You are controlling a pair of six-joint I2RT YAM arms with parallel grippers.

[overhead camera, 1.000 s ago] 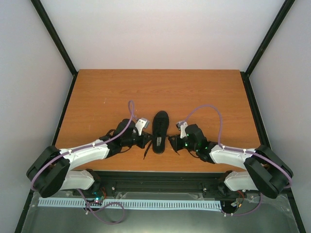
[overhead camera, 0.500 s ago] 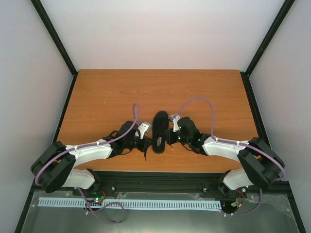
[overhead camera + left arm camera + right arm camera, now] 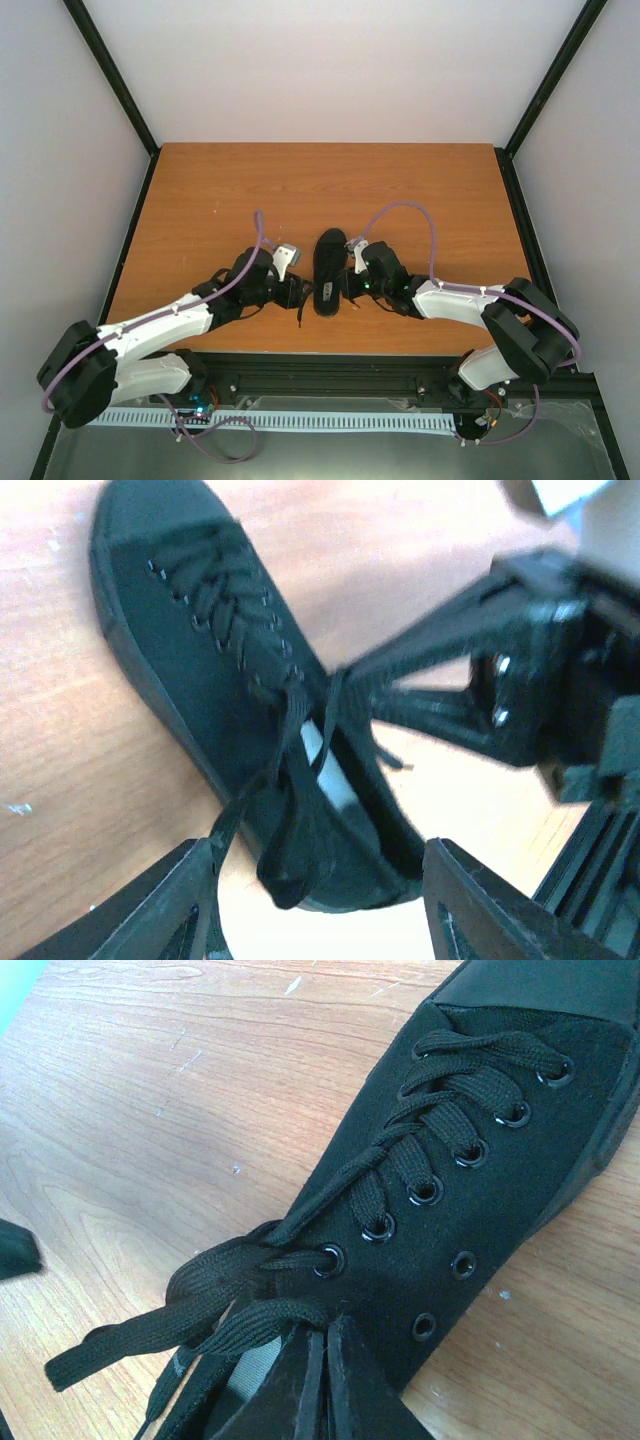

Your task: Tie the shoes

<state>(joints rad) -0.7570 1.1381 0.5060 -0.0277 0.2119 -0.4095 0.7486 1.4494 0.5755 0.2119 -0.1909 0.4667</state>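
1. Near-centre on the desk (image 3: 200,200), toe pointing far: black sneaker (image 3: 329,272), laces (image 3: 230,1310) loose.
2. Left tool (image 3: 320,845) open, beside heel, gripping nothing.
3. Right tool (image 3: 325,1335) shut against sneaker's right side; lace pinch unclear.

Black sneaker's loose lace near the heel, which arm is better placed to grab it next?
Probably left: the left end effector is open around the thin black lace beside the black canvas sneaker's heel end. The right end effector is shut at the sneaker's side and would need opening first.

Brown wood-grain surface (image 3: 400,190) (some pale scuffs) with one black sneaker (image 3: 330,262) sat on it, laces (image 3: 302,310) spilling alongside.
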